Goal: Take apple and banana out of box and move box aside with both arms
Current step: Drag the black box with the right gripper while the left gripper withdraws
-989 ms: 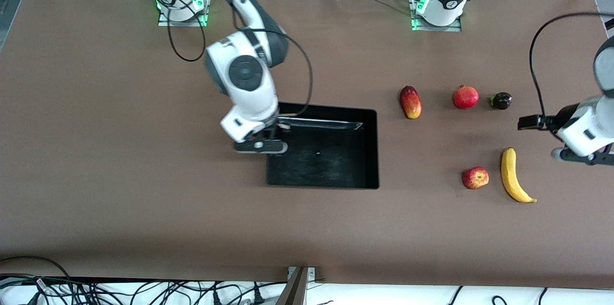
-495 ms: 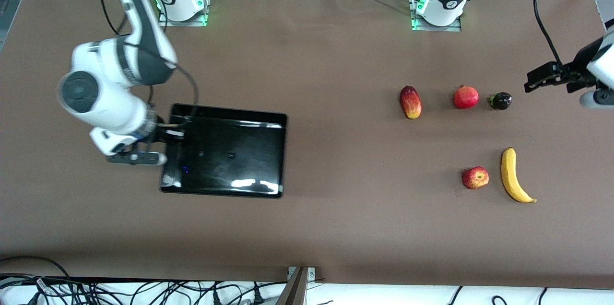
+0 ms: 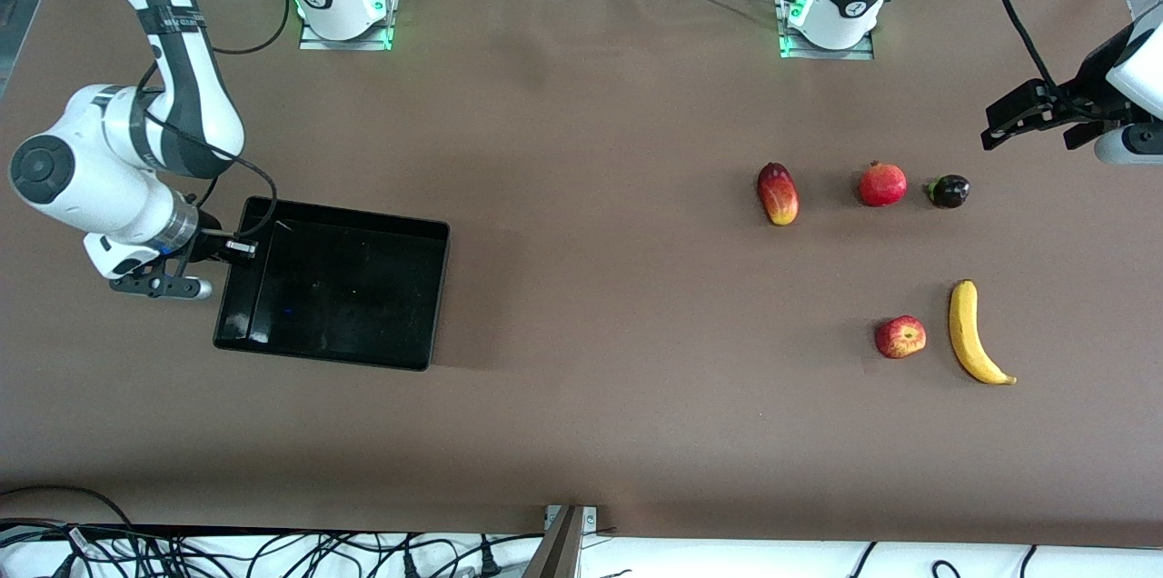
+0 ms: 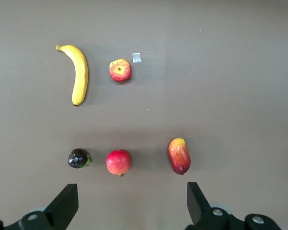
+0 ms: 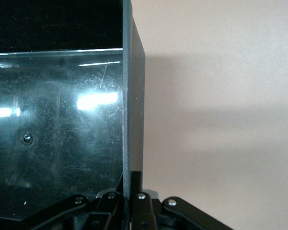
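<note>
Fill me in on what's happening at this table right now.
The right gripper is shut on the wall of the black box, which it is carrying above the right arm's end of the table with nothing in it. The apple and banana lie on the table at the left arm's end, beside each other. Three other fruits lie in a row farther from the front camera. The left gripper hangs open in the air above that end, holding nothing.

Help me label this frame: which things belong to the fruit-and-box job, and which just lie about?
Job:
- apple
- banana
- box, wall pinched by right gripper
- left gripper, open, waiting above the table

Lying about:
- pomegranate
- red-yellow oval fruit
- small dark fruit
</note>
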`<action>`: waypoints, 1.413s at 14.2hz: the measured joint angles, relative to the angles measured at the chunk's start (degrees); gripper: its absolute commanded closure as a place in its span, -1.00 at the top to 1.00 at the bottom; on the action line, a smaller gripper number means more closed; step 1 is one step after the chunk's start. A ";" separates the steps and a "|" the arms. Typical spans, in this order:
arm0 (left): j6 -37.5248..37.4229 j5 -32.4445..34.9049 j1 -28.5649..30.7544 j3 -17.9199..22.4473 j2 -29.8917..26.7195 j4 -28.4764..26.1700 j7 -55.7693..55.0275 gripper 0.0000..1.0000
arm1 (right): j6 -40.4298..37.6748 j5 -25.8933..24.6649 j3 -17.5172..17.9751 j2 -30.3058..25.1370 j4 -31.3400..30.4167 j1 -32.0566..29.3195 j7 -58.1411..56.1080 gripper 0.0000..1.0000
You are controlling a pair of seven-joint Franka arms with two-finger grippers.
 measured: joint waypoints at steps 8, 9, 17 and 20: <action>-2.96 0.00 0.04 0.19 -2.78 -0.25 -0.02 1.00 | 5.09 4.97 -2.01 -0.46 -6.04 -0.16 -12.71 -1.00; -3.20 0.00 0.14 0.19 -2.97 -0.33 -0.02 1.00 | 5.51 5.15 -2.01 -0.46 -6.38 -0.17 -12.71 -1.00; -3.33 0.00 3.23 -0.92 -3.28 -0.85 0.04 1.00 | 5.79 7.87 -2.08 -0.47 -7.02 -1.00 -12.71 0.99; -3.34 0.00 3.40 -1.41 -3.28 -0.95 0.04 1.00 | 5.34 7.91 -2.14 -0.59 -7.27 -1.26 -13.29 1.00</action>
